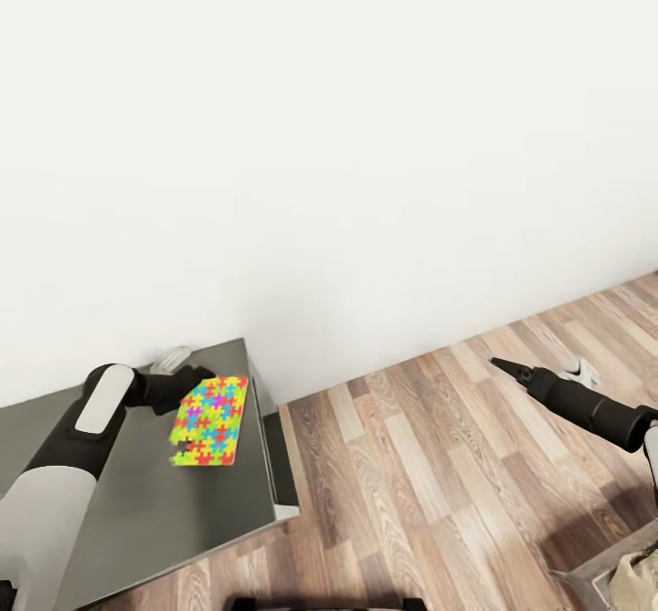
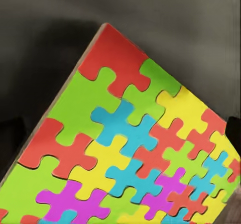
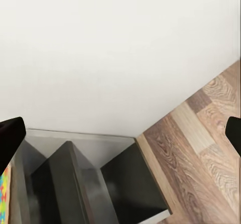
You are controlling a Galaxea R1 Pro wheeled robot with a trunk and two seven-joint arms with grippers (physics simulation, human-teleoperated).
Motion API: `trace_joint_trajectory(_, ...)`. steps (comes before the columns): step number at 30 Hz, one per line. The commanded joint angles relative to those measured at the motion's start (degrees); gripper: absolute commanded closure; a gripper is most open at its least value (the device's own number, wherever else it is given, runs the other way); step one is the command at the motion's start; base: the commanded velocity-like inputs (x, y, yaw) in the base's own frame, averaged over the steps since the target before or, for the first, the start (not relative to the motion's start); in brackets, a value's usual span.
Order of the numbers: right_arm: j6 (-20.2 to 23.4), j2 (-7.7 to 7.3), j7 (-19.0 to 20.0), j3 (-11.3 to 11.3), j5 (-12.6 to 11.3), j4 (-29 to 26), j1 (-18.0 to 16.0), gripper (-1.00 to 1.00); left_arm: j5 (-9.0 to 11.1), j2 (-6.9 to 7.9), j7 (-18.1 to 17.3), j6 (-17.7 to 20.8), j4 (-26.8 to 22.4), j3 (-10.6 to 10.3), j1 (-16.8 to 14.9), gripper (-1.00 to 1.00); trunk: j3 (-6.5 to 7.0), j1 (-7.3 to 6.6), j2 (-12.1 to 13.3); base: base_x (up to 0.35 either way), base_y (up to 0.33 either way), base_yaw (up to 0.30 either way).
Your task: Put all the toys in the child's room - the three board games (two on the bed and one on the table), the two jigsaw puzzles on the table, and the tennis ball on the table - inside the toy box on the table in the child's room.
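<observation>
While the toy box is nowhere in these frames, the lines below run from the robot's left side to its right.

Left arm: reaches over the dark grey worktop (image 1: 137,492), its wrist bent toward the puzzle, which suits a grip at the sheet's far left corner.
Left jaws (image 1: 187,390): at the puzzle's edge; I cannot tell whether they are shut on it, since the fingertips are hidden by the wrist and sheet.
Puzzle (image 1: 210,420): lies near the worktop's far right corner, close to the wall; in the left wrist view the puzzle (image 2: 125,148) looks tilted against the dark top, so it may be lifted on one side, though that is a judgement.
Step in hand: probably taking up this puzzle to carry to the box.
Floor (image 1: 429,465): wood planks beside the worktop.
Right arm: held out over the floor, well apart from the worktop, likely parked clear.
Right jaws (image 1: 501,364): spread apart and holding nothing; its dark finger (image 3: 10,138) sits wide of the other.
Risk: a thin sheet can slip from an edge grip.
</observation>
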Motion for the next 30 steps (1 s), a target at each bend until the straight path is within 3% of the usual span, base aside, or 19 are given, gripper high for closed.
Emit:
trace_joint_trajectory(1,0.3,0.01,0.6,-0.1,0.5,0.0,-0.1,-1.00,0.6,0.01,0.6,0.2,-0.1,0.1,0.0,-1.00,-0.08,0.03,-0.1,0.000,0.000,-0.269)
trace_joint_trajectory(11,0.3,0.03,0.6,-0.1,0.5,0.0,-0.1,-1.00,0.6,0.01,0.5,0.2,-0.1,0.0,0.0,-1.00,-0.08,0.03,-0.1,0.000,0.000,-0.210)
trace_joint_trajectory(30,0.3,0.09,0.6,-0.1,0.5,0.0,-0.1,-1.00,0.6,0.31,0.5,0.0,-0.2,0.5,0.2,-1.00,-0.08,0.03,-0.1,-0.027,0.000,-0.027)
